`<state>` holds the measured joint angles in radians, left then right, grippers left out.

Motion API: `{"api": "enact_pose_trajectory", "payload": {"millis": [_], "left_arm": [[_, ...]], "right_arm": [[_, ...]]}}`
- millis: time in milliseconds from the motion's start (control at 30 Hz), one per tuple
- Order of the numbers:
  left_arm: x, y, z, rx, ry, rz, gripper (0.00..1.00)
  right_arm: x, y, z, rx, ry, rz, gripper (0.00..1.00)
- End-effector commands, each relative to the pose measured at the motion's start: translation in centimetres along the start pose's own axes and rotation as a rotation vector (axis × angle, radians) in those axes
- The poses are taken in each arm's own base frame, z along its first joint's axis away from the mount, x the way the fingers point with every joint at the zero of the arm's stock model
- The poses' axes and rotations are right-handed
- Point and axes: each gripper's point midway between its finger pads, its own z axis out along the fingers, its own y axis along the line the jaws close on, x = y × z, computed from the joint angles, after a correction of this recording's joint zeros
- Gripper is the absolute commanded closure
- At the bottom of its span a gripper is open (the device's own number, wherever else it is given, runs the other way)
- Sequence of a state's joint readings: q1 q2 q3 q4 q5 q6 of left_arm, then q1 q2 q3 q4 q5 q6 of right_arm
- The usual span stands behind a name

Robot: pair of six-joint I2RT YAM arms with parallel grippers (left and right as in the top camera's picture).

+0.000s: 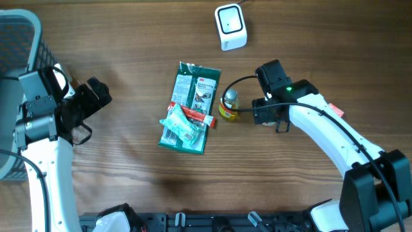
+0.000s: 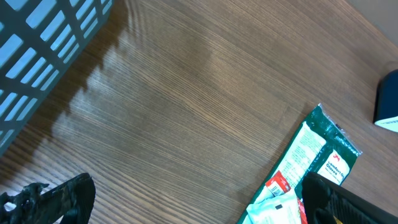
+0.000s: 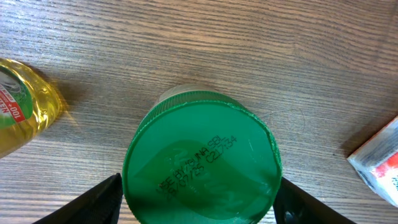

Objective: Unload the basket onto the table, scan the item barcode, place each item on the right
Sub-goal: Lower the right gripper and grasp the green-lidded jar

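Overhead view of a wooden table. At upper centre of the frame, a white barcode scanner, standing well apart from everything else.

At centre, a green 3M packet lying flat. A red-and-white tube and a teal-and-white pouch piled on its lower half. Just right of the packet, a small yellow bottle.

Right gripper reaching in from the right of the overhead frame over a green container beside the yellow bottle, white arm trailing to the lower right corner.

In the right wrist view, a green container filling the lower centre. Round end turned to the camera, with a black use-by date printed on it. Black fingers in the lower left and lower right of the frame, one on each side of the container and very close to its rim. Claw set fairly wide. Impossible to tell whether squeezing the container or only flanking it. Yellow bottle at the left edge of this view, near the container but not touching it. Corner of a white-and-red pack at the right edge.

Left gripper at the left side of the overhead frame, beside a grey mesh basket in the upper left corner. In the left wrist view, dark fingertips at lower left and lower right, far apart. Claw wide, holding nothing.
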<state>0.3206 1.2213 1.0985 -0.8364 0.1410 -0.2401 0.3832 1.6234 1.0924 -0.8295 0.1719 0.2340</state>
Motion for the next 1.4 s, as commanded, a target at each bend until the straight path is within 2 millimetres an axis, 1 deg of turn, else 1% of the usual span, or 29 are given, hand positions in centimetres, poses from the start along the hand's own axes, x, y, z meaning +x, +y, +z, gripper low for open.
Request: {"api": "enact_pose_trajectory", "payload": {"millis": [0,67,133,167,200,233,333,400,433,467,500,567,633,700,833,900,967,1067,1133,1167,1200,1300,1367], "left_arm": [[0.0,-0.3,0.0,0.014,0.000,0.023,0.00],[0.0,-0.3,0.0,0.014,0.000,0.023,0.00],[0.0,-0.3,0.0,0.014,0.000,0.023,0.00],[0.0,-0.3,0.0,0.014,0.000,0.023,0.00],[0.0,-0.3,0.0,0.014,0.000,0.023,0.00],[0.0,-0.3,0.0,0.014,0.000,0.023,0.00],[0.0,-0.3,0.0,0.014,0.000,0.023,0.00],[0.0,-0.3,0.0,0.014,0.000,0.023,0.00],[0.0,-0.3,0.0,0.014,0.000,0.023,0.00],[0.0,-0.3,0.0,0.014,0.000,0.023,0.00],[0.0,-0.3,0.0,0.014,0.000,0.023,0.00],[0.0,-0.3,0.0,0.014,0.000,0.023,0.00],[0.0,-0.3,0.0,0.014,0.000,0.023,0.00],[0.0,-0.3,0.0,0.014,0.000,0.023,0.00],[0.0,-0.3,0.0,0.014,0.000,0.023,0.00],[0.0,-0.3,0.0,0.014,0.000,0.023,0.00],[0.0,-0.3,0.0,0.014,0.000,0.023,0.00],[0.0,-0.3,0.0,0.014,0.000,0.023,0.00],[0.0,-0.3,0.0,0.014,0.000,0.023,0.00],[0.0,-0.3,0.0,0.014,0.000,0.023,0.00],[0.0,-0.3,0.0,0.014,0.000,0.023,0.00],[0.0,-0.3,0.0,0.014,0.000,0.023,0.00],[0.0,-0.3,0.0,0.014,0.000,0.023,0.00]], "right_arm": [[-0.3,0.2,-0.5,-0.014,0.007,0.013,0.21],[-2.1,0.2,-2.9,-0.021,-0.023,0.019,0.16],[-3.0,-0.2,-4.5,-0.024,-0.040,0.058,0.14],[-3.2,-0.9,-5.3,-0.024,-0.036,0.101,0.13],[-3.1,-1.1,-5.5,-0.041,-0.022,0.114,0.05],[-2.8,-1.1,-5.4,-0.071,-0.004,0.130,0.00],[-1.9,-1.1,-5.3,-0.180,0.062,0.179,0.00],[-1.5,-1.2,-5.2,-0.190,0.083,0.190,0.00],[-1.0,-1.2,-4.8,-0.187,0.100,0.190,0.00],[0.1,-1.2,-4.0,-0.180,0.132,0.192,0.00],[0.7,-1.2,-3.5,-0.177,0.148,0.191,0.00],[1.7,-1.1,-2.3,-0.174,0.165,0.190,0.00],[2.2,-1.0,-1.5,-0.172,0.170,0.190,0.00],[2.4,-1.0,-1.2,-0.172,0.172,0.189,0.00],[2.2,-1.0,-1.1,-0.174,0.164,0.191,0.00],[2.2,-1.0,-1.1,-0.172,0.166,0.223,0.00],[2.4,-0.9,-0.6,-0.169,0.168,0.267,0.00],[2.6,-0.8,0.4,-0.172,0.152,0.263,0.00],[1.7,-0.7,0.2,-0.181,0.119,0.240,0.00],[1.3,-0.7,-0.2,-0.186,0.114,0.240,0.00],[0.9,-0.7,-0.8,-0.187,0.111,0.235,0.00],[-0.7,-0.7,-3.5,-0.208,0.088,0.188,0.00],[-0.6,-0.6,-3.7,-0.214,0.095,0.189,0.00]]}}
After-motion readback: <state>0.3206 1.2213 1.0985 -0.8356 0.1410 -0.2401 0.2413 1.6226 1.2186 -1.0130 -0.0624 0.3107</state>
